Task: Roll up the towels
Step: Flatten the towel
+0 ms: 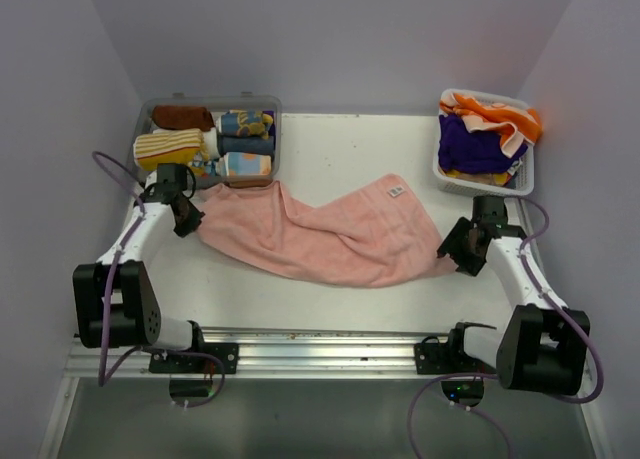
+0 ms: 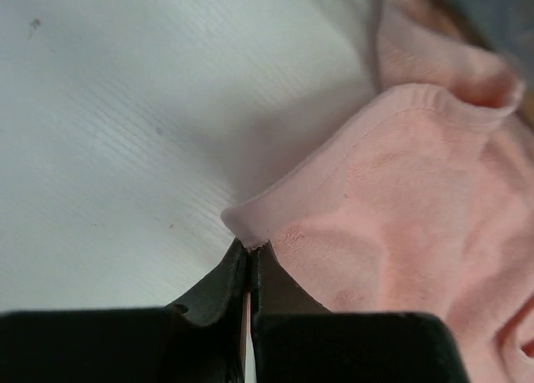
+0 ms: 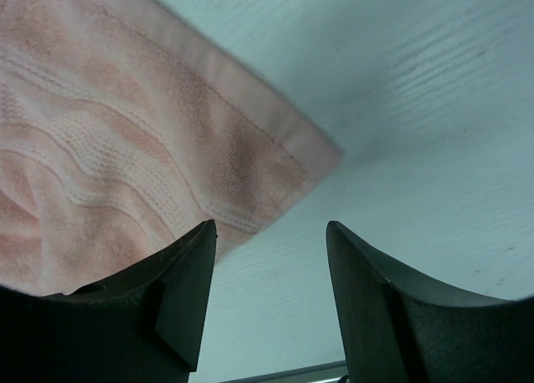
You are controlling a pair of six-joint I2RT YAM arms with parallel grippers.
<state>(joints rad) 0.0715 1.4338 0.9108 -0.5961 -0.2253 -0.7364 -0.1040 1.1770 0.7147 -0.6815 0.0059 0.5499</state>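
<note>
- Pink towel (image 1: 330,234) – lies spread, rumpled, across the middle of the table (image 1: 340,144), running from the left claw to the right claw. It sags toward the near edge at centre. I see a small white label (image 1: 396,192) on its far edge, right of centre.
- Left claw (image 2: 250,254) – jaws pinched tight together on the towel's left corner. In the left wrist view the hem sticks out just past the tips, w/ the rest of the cloth bunched off to the right. From the top view this corner sits just in front of the bin (image 1: 210,101).
- Right claw (image 3: 271,233) – jaws spread wide, nothing gripped. In my right wrist view both fingers (image 3: 179,283) stand apart over the table and the towel's right corner lies just ahead of the gap. The left finger overlaps the cloth edge, but whether it touches the cloth I can't tell.
- Rolled towels (image 1: 168,147) – several packed in the bin at far left, incl. a yellow striped one and a rust-brown one.
- Loose towels (image 1: 475,144) – purple and orange-and-cream, heaped unrolled in the white basket (image 1: 480,187) at far right, well apart from the pink one.
</note>
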